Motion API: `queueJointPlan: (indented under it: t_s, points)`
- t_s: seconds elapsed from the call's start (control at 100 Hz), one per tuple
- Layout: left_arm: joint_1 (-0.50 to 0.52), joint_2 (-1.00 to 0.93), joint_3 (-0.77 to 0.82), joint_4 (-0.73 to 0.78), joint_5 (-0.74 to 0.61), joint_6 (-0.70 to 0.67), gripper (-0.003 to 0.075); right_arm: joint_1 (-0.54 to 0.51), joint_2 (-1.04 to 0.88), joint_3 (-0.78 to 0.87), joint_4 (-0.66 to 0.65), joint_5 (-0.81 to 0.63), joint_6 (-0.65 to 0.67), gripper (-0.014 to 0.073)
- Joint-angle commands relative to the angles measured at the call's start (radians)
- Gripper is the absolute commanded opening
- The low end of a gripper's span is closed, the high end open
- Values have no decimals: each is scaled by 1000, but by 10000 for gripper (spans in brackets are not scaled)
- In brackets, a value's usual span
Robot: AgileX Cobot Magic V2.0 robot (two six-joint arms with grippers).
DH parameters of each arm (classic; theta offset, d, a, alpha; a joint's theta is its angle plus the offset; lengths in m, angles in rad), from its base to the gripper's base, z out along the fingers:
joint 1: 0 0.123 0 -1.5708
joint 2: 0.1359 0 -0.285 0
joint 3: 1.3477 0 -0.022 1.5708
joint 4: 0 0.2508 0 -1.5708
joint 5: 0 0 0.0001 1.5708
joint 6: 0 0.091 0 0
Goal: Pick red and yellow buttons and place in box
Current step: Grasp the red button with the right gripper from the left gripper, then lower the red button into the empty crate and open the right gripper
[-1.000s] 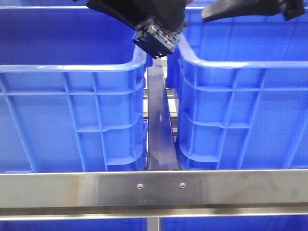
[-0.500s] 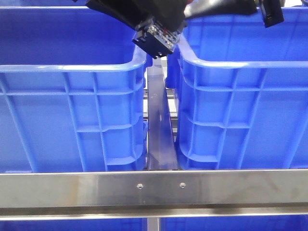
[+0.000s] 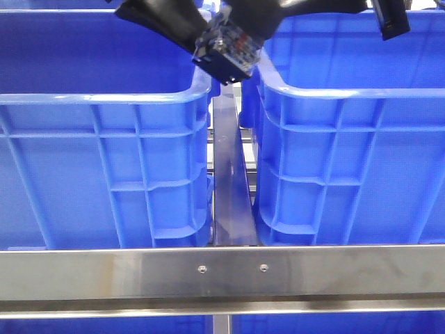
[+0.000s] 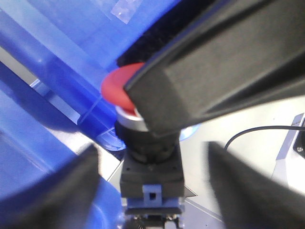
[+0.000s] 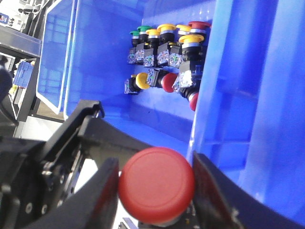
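Note:
A push button with a red cap and a black body hangs over the gap between two blue crates, at the top middle of the front view. My right gripper is shut on the red cap, with a finger pressed on each side. My left gripper is open; its blurred fingers stand either side of the black body with gaps. A blue crate behind holds several yellow, red and green buttons.
The left crate and the right crate stand side by side with a metal rail between them. A steel bar crosses the front. Both arms crowd the top middle.
My right arm has swung left onto the button's cap. My left gripper has let go of the button and drawn a little to the left; the button has tilted slightly.

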Motion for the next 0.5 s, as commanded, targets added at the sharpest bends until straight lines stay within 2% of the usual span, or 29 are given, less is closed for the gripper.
queueJointPlan:
  t_s: [0.0,0.23,0.49]
  points:
    - [-8,-34,-31,-44,-17,0,575,-33,-26,-62,57,-1,-20,235]
    - [-8,-34,-71,-66,12,0,575,-156,-26,-156,49,-62,-128,235]
    - [-8,-34,-88,-68,12,0,575,-236,-15,-167,47,-299,-432,235]
